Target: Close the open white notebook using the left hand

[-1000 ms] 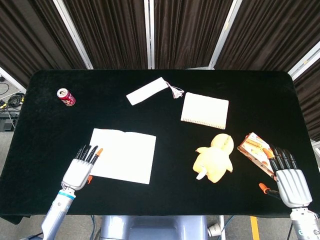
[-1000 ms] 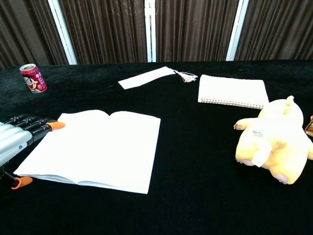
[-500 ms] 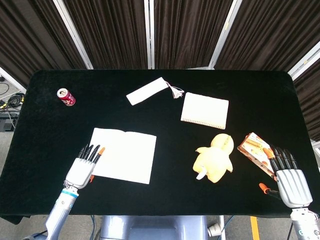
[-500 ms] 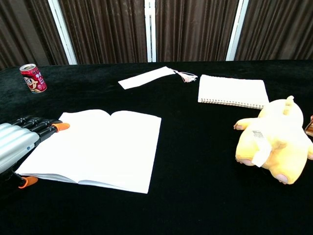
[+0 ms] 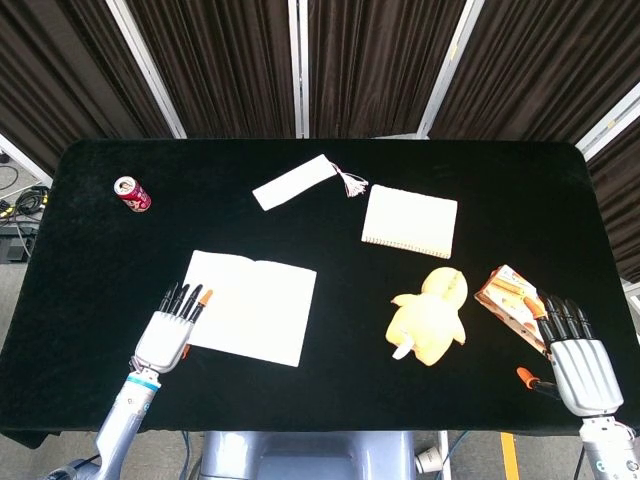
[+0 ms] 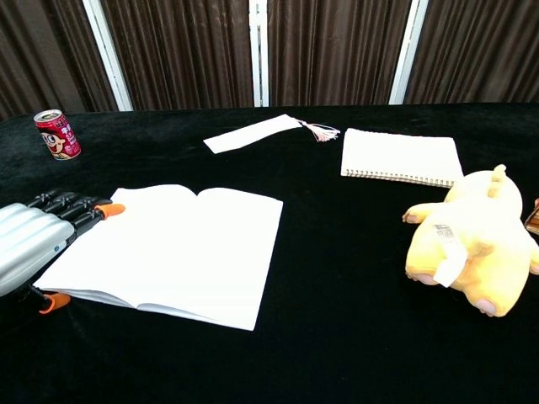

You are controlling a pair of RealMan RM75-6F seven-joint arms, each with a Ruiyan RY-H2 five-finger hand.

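Note:
The open white notebook (image 5: 250, 312) lies flat on the black table, front left of centre; the chest view shows both blank pages (image 6: 168, 252). My left hand (image 5: 170, 330) lies at its left edge with fingers straight and pointing away from me. In the chest view the left hand (image 6: 38, 240) touches that edge, with an orange fingertip (image 6: 109, 209) by the far left corner and the thumb tip (image 6: 52, 301) by the near corner. It holds nothing. My right hand (image 5: 575, 365) is raised above the table near the front right edge with fingers extended, empty.
A red can (image 5: 132, 193) stands at the far left. A white bookmark strip with a tassel (image 5: 295, 182) and a closed spiral pad (image 5: 410, 221) lie further back. A yellow plush toy (image 5: 430, 315) and a snack packet (image 5: 508, 295) lie to the right.
My left hand has moved a little forward and right against the notebook's left edge, and the notebook has slid slightly to the right. The right hand has stayed put.

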